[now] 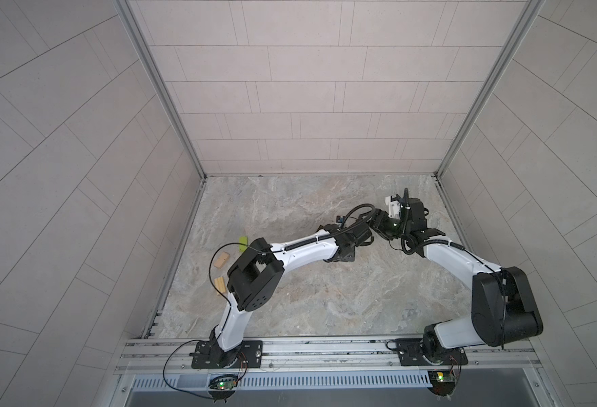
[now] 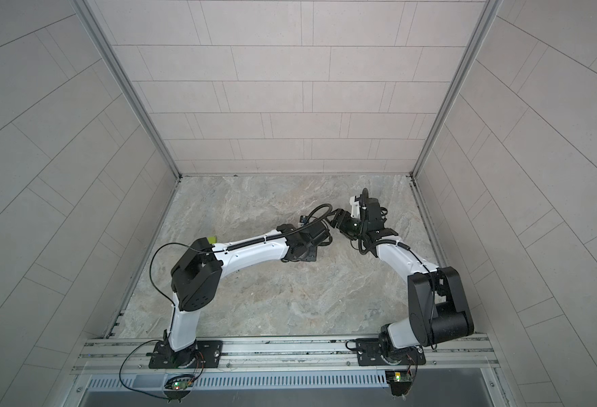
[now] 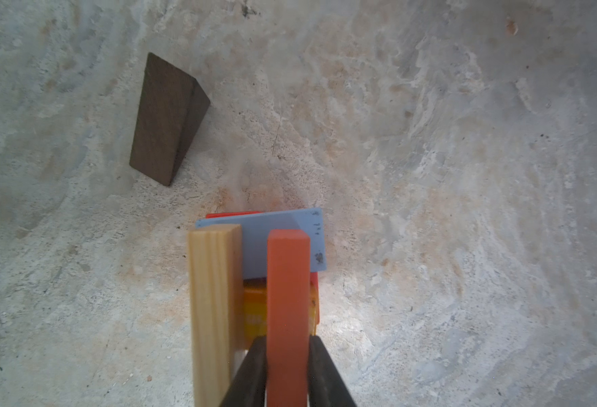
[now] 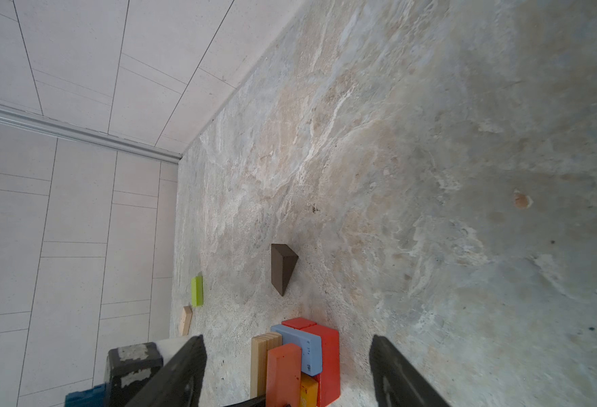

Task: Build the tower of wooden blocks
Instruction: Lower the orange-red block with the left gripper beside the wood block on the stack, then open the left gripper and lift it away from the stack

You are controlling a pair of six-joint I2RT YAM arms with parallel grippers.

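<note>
The tower (image 4: pixel 311 363) stands on the stone floor: red blocks at the base, then a light blue block (image 3: pixel 283 243) and a yellow block (image 3: pixel 254 310). On top lie a tan block (image 3: pixel 212 299) and an orange block (image 3: pixel 288 282), side by side. My left gripper (image 3: pixel 288 340) is shut on the orange block, one finger pressed to each long side. My right gripper (image 4: pixel 286 340) is open, its fingers wide apart either side of the tower and touching nothing. In both top views my left wrist (image 1: pixel 346 243) hides the tower.
A dark brown block (image 3: pixel 168 119) lies on the floor a little beyond the tower. A green block (image 1: pixel 243 243) and two tan blocks (image 1: pixel 222 260) (image 1: pixel 221 284) lie near the left wall. My two wrists nearly meet over the floor's middle.
</note>
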